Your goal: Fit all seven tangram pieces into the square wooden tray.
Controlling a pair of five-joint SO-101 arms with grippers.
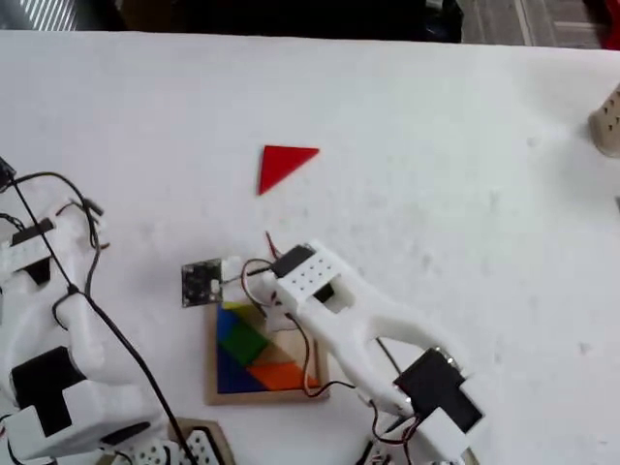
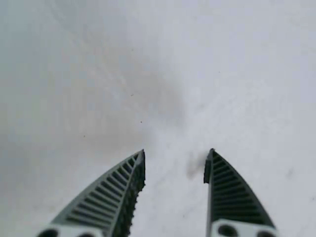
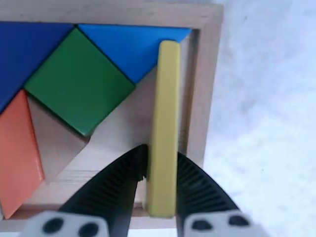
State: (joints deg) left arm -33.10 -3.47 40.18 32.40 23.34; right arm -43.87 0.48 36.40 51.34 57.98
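Note:
The square wooden tray [image 1: 262, 395] lies near the table's front, with dark blue [image 3: 29, 49], green [image 3: 79, 81], light blue [image 3: 131, 47] and orange [image 3: 19, 148] pieces flat inside it. My right gripper [image 3: 160, 156] is shut on a yellow piece [image 3: 168, 98] that stands on edge just inside the tray's wall [image 3: 202, 98]. In the high view the right gripper [image 1: 242, 291] is over the tray's far edge. A red triangle [image 1: 283, 165] lies alone on the table beyond the tray. My left gripper [image 2: 176, 153] is open above bare white table.
The left arm [image 1: 58, 387] and its black cables [image 1: 97, 310] occupy the table's left edge. A pale perforated object [image 1: 607, 121] stands at the far right edge. A wooden-edged item [image 1: 208, 441] pokes in at the front.

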